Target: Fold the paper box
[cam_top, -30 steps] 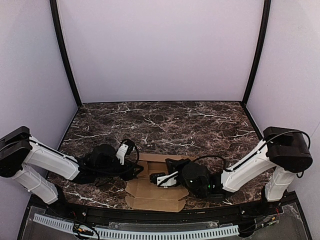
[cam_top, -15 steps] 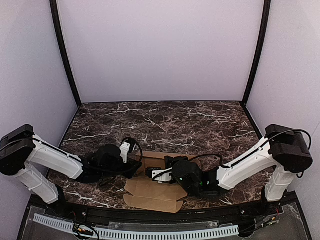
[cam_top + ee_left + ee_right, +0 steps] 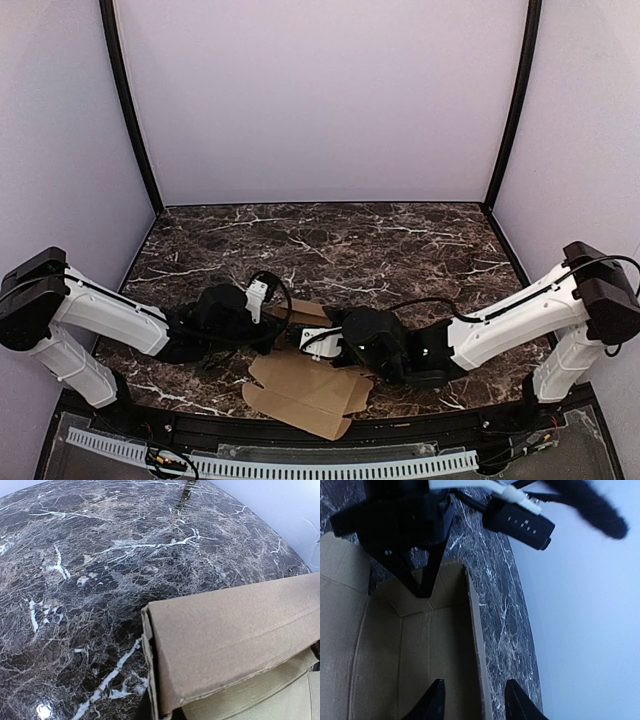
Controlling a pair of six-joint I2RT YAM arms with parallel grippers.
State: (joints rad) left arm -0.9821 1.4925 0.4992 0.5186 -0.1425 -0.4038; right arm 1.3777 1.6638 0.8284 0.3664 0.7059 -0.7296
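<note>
The paper box is a brown cardboard blank lying on the marble table between both arms, with its far wall folded upright. My left gripper is shut on the left end of that raised wall; its fingers barely show at the bottom of the left wrist view. My right gripper stands open astride the wall's top edge, one finger on the inside over the box floor, one outside. In the right wrist view the left gripper pinches the wall's far corner.
The dark marble table stretches back to pale walls with black corner posts. A perforated rail runs along the near edge just below the box. Both arm bases sit at the lower corners.
My right gripper has opened and let go of the wall. My left gripper has shut on the wall's corner. The box has swung round, its near flaps shifting left and towards the rail.
</note>
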